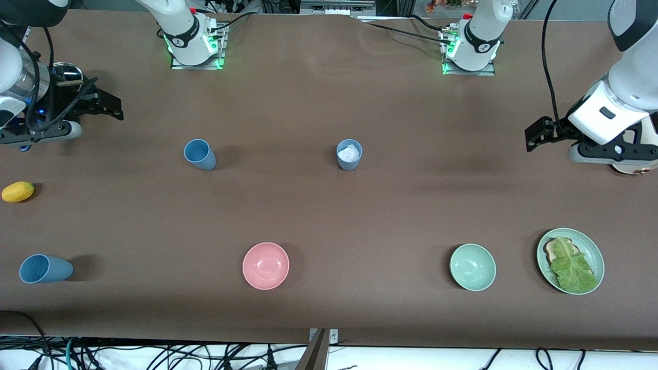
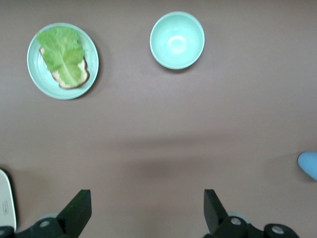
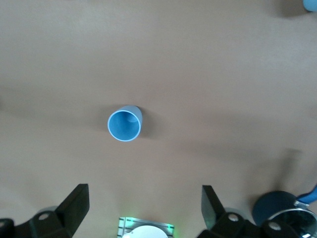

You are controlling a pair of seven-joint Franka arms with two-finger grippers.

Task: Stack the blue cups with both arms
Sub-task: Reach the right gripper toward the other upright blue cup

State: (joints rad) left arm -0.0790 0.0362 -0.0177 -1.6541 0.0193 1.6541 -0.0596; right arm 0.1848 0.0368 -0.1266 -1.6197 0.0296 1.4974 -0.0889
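Desk (image 1: 329, 216), stacking not begun — left end effector (image 2: 146, 210) and right end effector (image 3: 143, 208) hover at their own ends, fingers apart, empty. Three blue cups (image 1: 199, 154) stand well apart: two mid-desk, one holding something white; one near the front corner at the right arm's end.

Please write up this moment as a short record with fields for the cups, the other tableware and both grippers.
cups: three blue cups
empty upright cup: toward the right arm's end
cup with white wad: upright, mid-table
lying cup: on its side, nearest the front camera
stacking: not yet begun
pink bowl: empty
pale green bowl: empty
green plate: bread and a lettuce leaf on it
yellow fruit: at the right arm's end
left gripper: open, empty, over bare table
right gripper: open, empty, over bare table
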